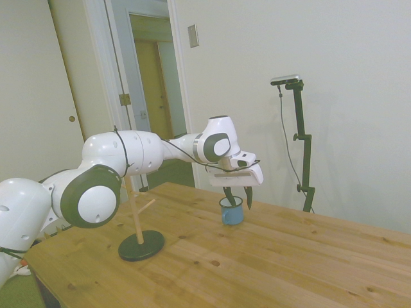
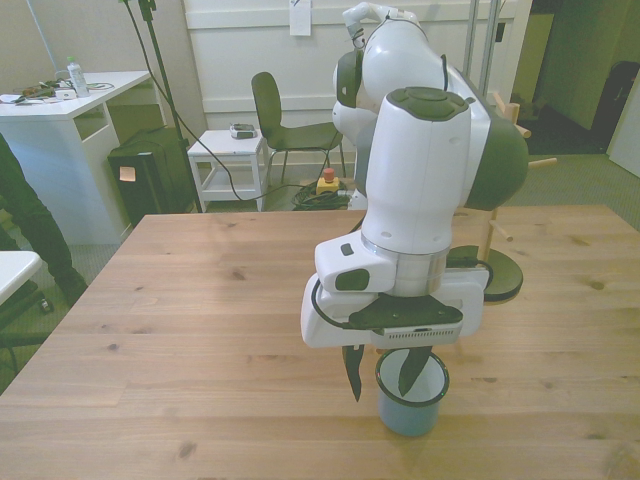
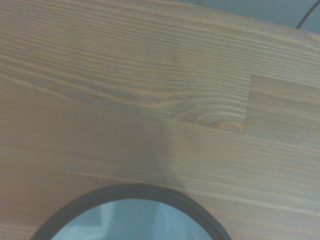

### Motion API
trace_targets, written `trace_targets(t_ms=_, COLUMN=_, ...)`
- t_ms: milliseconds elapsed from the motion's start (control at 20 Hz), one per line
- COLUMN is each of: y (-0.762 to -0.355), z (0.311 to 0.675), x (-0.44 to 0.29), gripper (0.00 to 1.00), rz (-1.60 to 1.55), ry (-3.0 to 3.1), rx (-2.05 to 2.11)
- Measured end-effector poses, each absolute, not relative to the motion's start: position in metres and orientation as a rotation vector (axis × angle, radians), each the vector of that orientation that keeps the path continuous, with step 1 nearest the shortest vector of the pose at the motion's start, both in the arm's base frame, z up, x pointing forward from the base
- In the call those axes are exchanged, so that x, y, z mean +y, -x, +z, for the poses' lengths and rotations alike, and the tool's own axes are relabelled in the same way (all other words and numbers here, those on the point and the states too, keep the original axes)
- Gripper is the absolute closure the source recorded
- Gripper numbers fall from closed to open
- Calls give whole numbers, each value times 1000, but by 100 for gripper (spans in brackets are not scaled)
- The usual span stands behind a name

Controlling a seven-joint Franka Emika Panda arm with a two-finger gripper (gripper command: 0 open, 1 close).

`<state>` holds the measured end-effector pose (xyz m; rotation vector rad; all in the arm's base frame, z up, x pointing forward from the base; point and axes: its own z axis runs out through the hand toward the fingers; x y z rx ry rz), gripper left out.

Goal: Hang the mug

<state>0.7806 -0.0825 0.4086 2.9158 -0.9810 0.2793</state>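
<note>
The mug (image 2: 411, 396) stands upright on the table (image 2: 200, 300), near its front edge. The gripper (image 2: 382, 372) is above it, one finger inside. The rack (image 1: 140, 226) stands behind, well apart.

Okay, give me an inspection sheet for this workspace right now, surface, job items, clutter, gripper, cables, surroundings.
Surface: wooden table, bare pine boards, no spills seen.
Job's things: mug upright near the table's near edge in the front view; wooden rack on a dark round base, standing apart from the mug.
Clutter: nothing seen on the table.
Gripper: gripper open, fingers pointing down, one finger inside the mug, the other outside its rim.
Cables: a black cable runs along the arm to the wrist; loose cables on the floor behind the table.
Surroundings: chair, small white side table, white desk, part of a person at the front view's left; open doorway in the side view.
</note>
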Motion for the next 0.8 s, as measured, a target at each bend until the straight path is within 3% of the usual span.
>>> trace_targets(t_ms=800, y=-780, z=406, x=-84, gripper=100, rz=273, ry=-2920, rx=-995)
